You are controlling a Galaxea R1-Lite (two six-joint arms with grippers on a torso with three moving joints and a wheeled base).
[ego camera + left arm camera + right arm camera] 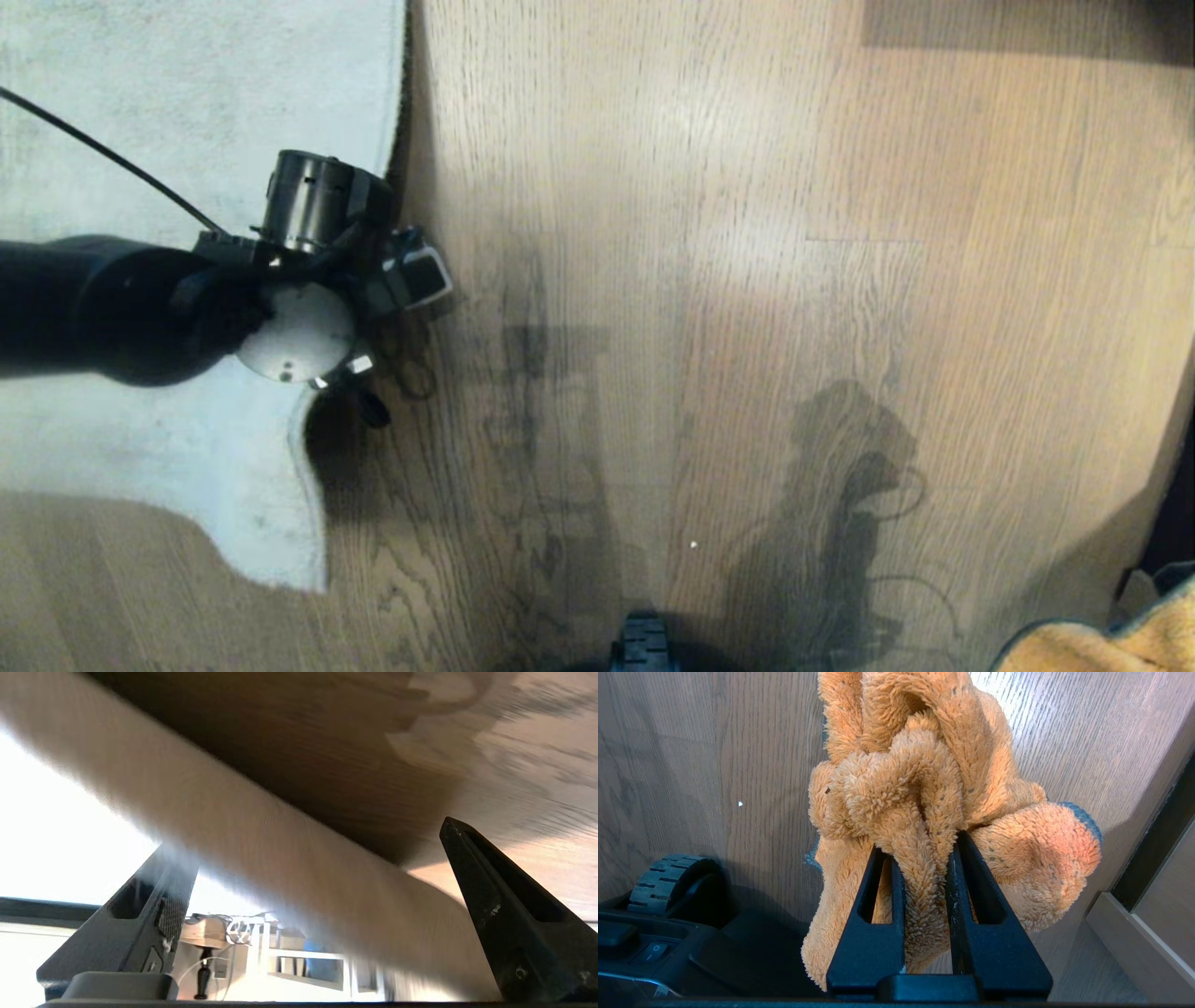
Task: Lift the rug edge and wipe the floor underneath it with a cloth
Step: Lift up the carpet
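Observation:
The pale grey rug [187, 112] covers the left of the wood floor [747, 280]. Its straight rug edge [400, 112] runs toward me and buckles up where my left gripper [383, 373] reaches under it. A dark shadow lies on the planks below the raised part. In the left wrist view the rug edge [280, 858] crosses between the two wide-apart fingers of the left gripper [308, 835], which is open. My right gripper [920, 842] is shut on the fluffy orange cloth [906, 765], which hangs above the floor [691, 765]. A corner of the cloth [1102, 649] shows at the bottom right.
My base's wheel [644, 644] sits at the near edge, also seen as the wheel [668, 877] beside the cloth. A skirting board and dark gap [1134, 933] border the floor on the right. White furniture [303, 961] stands beyond the lifted rug.

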